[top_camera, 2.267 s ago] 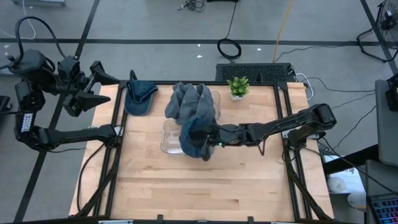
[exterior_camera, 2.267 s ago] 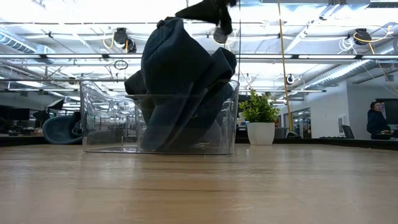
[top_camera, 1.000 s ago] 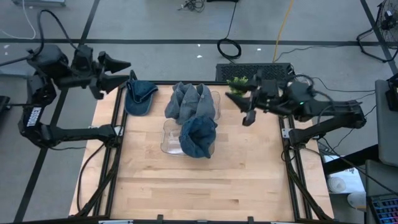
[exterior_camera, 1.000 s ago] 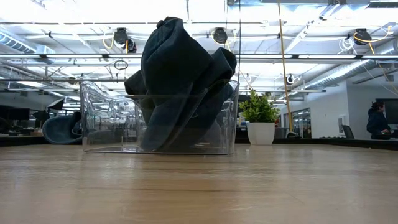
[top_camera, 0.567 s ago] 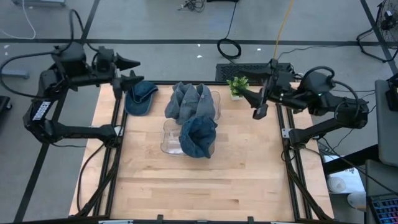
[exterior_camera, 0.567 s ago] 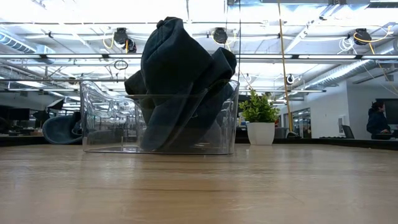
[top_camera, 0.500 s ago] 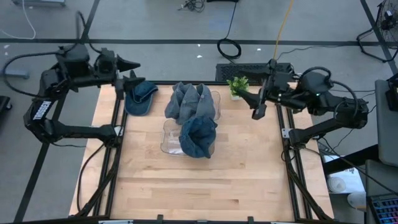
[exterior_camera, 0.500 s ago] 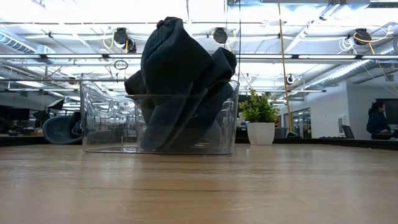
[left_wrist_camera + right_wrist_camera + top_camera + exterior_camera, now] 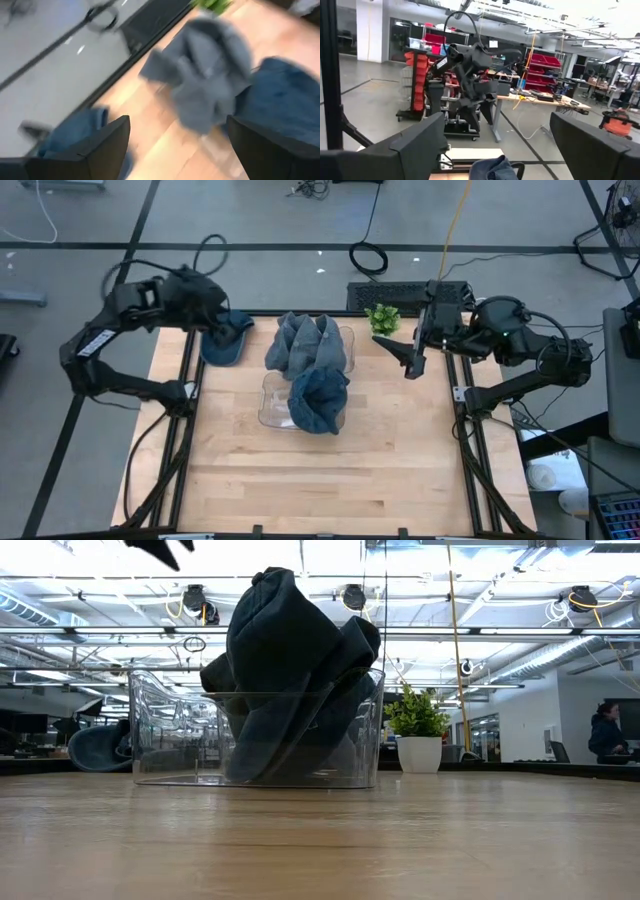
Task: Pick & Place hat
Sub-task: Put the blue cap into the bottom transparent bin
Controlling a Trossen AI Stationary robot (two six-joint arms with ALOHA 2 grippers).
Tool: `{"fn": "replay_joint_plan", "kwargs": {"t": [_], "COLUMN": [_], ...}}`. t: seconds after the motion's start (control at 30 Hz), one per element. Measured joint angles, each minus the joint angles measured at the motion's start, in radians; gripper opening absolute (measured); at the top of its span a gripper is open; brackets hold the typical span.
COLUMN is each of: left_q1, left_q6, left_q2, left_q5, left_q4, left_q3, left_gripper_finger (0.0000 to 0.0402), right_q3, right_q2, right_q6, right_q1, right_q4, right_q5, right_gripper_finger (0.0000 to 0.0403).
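Left gripper (image 9: 175, 145), jaws apart and empty, hangs apparently above the loose hat (image 9: 224, 335), positioned for pickup.

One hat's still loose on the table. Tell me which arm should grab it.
Left. The left gripper hangs open right over the loose hat at the table's far-left corner; the right gripper is empty beside the plant.

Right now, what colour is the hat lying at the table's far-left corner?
Blue denim. The floppy fabric hat lies outside the clear plastic bin; the high view shows it best.
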Motion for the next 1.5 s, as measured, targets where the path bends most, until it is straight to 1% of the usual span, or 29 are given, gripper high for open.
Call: {"fn": "replay_joint_plan", "kwargs": {"t": [0.2,0.33,0.47,0.67,0.8,0.93,1.03,1.23,1.4,1.5], "left_q1": [0.001,0.001,0.001,0.002,0.003,0.03,0.051,0.095,0.127,0.14], "left_q6": [-0.149,-0.256,-0.35,-0.366,-0.348,-0.388,-0.408,-0.442,-0.553,-0.617], "left_q2": [0.06,0.084,0.107,0.141,0.173,0.183,0.174,0.168,0.181,0.177], "left_q5": [-0.085,-0.096,-0.106,-0.164,-0.182,-0.181,-0.171,-0.163,-0.188,-0.204], "left_q4": [-0.132,-0.196,-0.241,-0.236,-0.236,-0.217,-0.152,-0.011,0.085,0.203], "left_q3": [0.0,0.0,0.0,-0.011,-0.093,-0.221,-0.327,-0.478,-0.597,-0.676], "left_gripper_finger": [0.0335,0.0335,0.0335,0.0335,0.0335,0.0335,0.0335,0.0335,0.0335,0.0335], "right_q3": [0.0,0.0,0.0,0.0,0.0,0.0,0.0,0.0,-0.001,-0.001], "right_q2": [0.0,0.0,0.001,0.001,0.001,0.001,0.001,0.004,0.005,0.008], "right_q6": [0.006,0.034,0.022,0.02,0.001,-0.013,-0.009,-0.046,-0.043,-0.041], "right_q1": [-0.003,-0.006,-0.006,-0.006,-0.006,-0.006,-0.006,-0.007,-0.007,-0.007], "right_q4": [-0.041,-0.051,-0.071,-0.103,-0.116,-0.119,-0.142,-0.174,-0.172,-0.171], "right_q5": [0.002,0.002,0.002,0.002,0.002,0.002,0.002,0.002,0.001,0.001], "right_gripper_finger": [0.0352,0.0352,0.0352,0.0352,0.0352,0.0352,0.0352,0.0352,0.0352,0.0352]}}
